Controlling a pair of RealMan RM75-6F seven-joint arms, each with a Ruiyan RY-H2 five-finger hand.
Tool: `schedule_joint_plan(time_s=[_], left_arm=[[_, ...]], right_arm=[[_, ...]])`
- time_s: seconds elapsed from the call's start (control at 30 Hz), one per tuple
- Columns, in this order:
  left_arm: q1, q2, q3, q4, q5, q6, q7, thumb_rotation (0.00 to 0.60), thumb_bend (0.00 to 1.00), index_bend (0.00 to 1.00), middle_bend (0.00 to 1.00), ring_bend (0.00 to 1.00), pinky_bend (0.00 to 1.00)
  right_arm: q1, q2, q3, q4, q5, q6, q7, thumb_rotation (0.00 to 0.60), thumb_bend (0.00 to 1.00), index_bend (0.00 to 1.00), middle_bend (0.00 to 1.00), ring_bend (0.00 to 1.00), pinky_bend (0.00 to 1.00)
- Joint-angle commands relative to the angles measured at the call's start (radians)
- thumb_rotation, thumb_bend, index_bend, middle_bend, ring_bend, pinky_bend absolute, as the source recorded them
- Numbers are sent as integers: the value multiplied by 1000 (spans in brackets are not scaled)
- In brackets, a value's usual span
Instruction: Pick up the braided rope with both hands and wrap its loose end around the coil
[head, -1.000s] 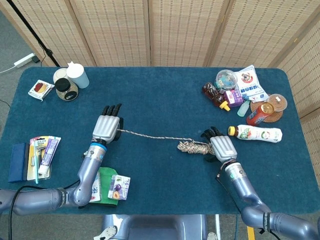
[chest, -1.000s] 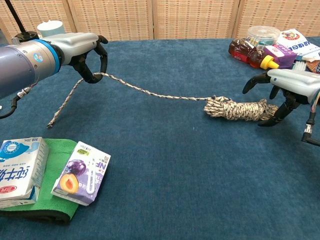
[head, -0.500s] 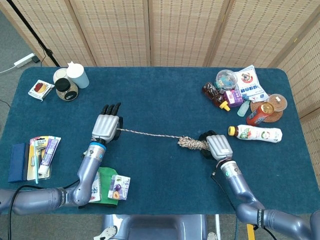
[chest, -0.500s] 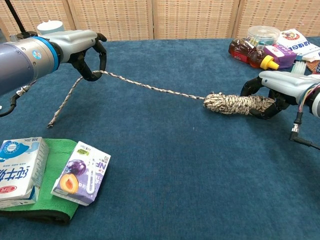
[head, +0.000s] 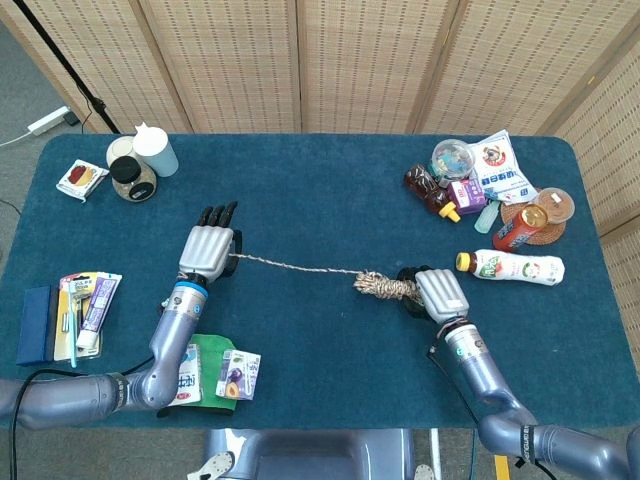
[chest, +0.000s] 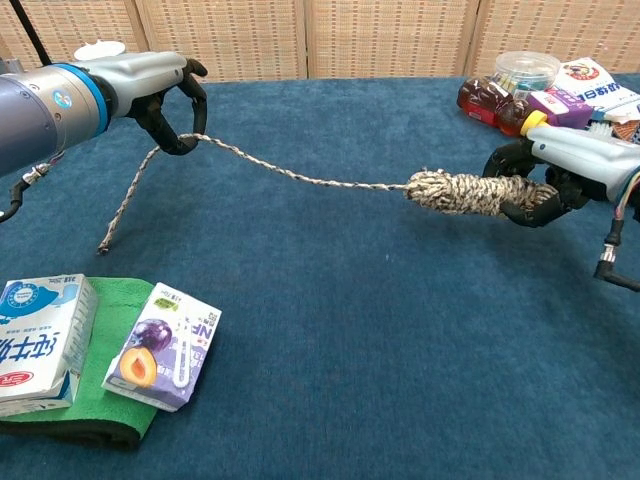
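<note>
The braided rope's coil (chest: 468, 192) (head: 381, 287) is lifted off the blue table, gripped at its right end by my right hand (chest: 548, 178) (head: 432, 293). From the coil a loose strand (chest: 300, 178) (head: 300, 267) runs left and up to my left hand (chest: 160, 95) (head: 207, 250), which holds it above the table. The strand's free tail (chest: 125, 205) hangs from that hand down to the table. Both hands sit at opposite ends of the rope.
A green cloth (chest: 80, 425) with a milk carton (chest: 35, 340) and a juice box (chest: 160, 345) lies near the front left. Bottles and snack packs (head: 495, 195) crowd the back right, with a lying bottle (head: 515, 267) beside my right hand. Jars (head: 135, 165) stand at the back left.
My right hand closed around the coil and raised it off the table. My left hand stayed almost still.
</note>
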Motion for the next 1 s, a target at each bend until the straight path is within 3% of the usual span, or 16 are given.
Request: schedule_joint_plan(time_s=[0.03,0.27,0.4,0.7,1.0], left_arm=[[1,5,4,-6,12,1,-2,600,404,572,0,0,0],[-2,-11,28,-3,38,10,13,600,404,572,0,0,0],[-6,-32,45,-2,50,13,29,600,404,572,0,0,0],[2,-11,65,-81,104,41,47,600,404,572,0,0,0],[11,39,77,-185,166,62,56,600,404,572,0,0,0]], right_arm=[[-11,49,11,-82,-31,17,61,600,640,561,524,396,698],[-8,142,53,-289,27,8,53,600,646,564,529,400,702],[5,165,101,-416,151,10,22,600,660,566,535,415,721],[111,49,183,-404,388,140,-241,600,735,575,565,490,831],[225,-76,256,-324,581,275,-457,600,796,589,600,565,965]])
